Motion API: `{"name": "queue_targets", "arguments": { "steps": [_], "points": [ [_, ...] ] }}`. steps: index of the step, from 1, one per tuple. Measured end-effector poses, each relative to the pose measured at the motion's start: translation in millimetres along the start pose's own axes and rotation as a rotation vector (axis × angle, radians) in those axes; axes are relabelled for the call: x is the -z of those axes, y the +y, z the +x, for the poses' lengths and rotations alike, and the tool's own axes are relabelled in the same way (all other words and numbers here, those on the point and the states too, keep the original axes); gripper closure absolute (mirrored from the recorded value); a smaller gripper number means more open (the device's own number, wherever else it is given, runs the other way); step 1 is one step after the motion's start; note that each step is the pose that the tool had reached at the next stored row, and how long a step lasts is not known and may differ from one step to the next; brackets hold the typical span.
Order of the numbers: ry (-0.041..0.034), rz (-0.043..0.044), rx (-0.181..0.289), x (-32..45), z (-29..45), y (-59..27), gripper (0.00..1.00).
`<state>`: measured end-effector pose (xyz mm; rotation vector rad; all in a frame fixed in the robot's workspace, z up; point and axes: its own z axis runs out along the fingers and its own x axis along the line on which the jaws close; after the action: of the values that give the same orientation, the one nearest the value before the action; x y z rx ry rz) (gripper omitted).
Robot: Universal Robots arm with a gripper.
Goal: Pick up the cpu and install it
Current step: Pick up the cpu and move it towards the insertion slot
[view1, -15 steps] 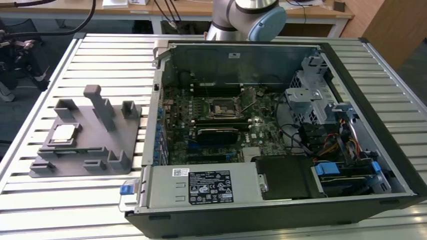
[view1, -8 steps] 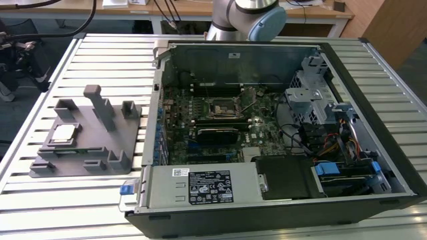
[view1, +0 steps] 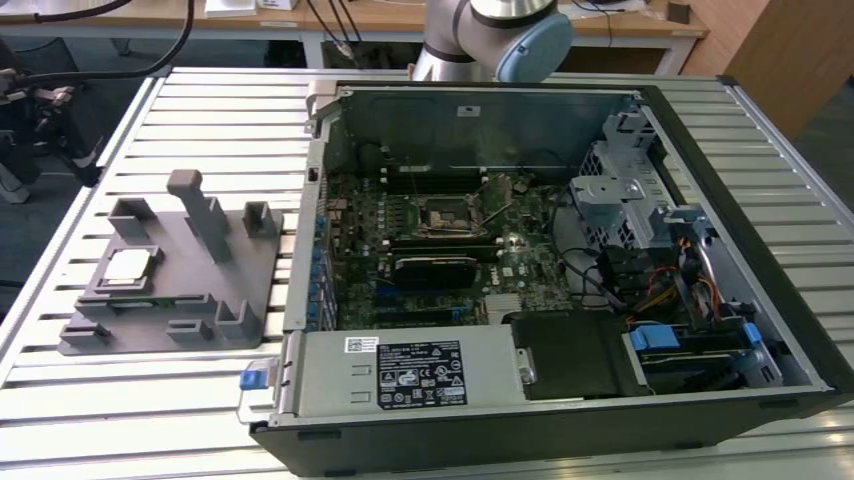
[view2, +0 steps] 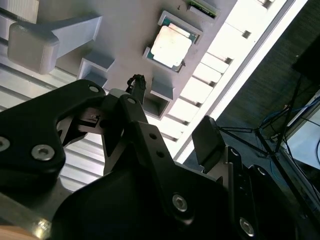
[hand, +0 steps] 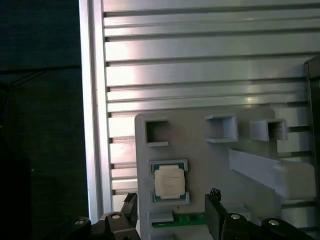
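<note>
Cpu (hand: pixel 170 181) sits in the grey fixture (hand: pixel 200 150); pincer (hand: pixel 172 199) hangs part open, empty, near it.

One cpu (view1: pixel 127 266). One grey fixture (view1: pixel 200 300), carrying one tall post (view1: pixel 187 188) and, counted in the first wrist view, three small open pockets (hand: pixel 220 128) in a row. One green circuit strip (hand: pixel 187 219) at the fixture's edge. One open computer case (view1: pixel 801 330); inside, one motherboard (view1: pixel 534 250), one black socket frame (view1: pixel 445 212) and one labelled metal box (view1: pixel 400 372). One arm (view1: pixel 487 35). One end effector (hand: pixel 172 215), with two fingers (hand: pixel 214 217), counted the same in both wrist views. One slatted desk (view1: pixel 200 110) under it all.
</note>
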<state>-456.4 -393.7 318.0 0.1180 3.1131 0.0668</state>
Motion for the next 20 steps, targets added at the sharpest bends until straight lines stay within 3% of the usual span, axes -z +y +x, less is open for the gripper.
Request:
{"name": "queue_targets", "arguments": {
  "steps": [9, 14, 20],
  "points": [
    [0.0002, 0.0009, 0.003, -14.3, 0.0, -0.7, 0.36],
    [-0.0002, 0.0225, 0.024, -19.1, -1.1, -0.9, 0.36],
    [0.0025, 0.0231, 0.094, -26.5, -0.9, -1.3, 0.36]
  ]
}}
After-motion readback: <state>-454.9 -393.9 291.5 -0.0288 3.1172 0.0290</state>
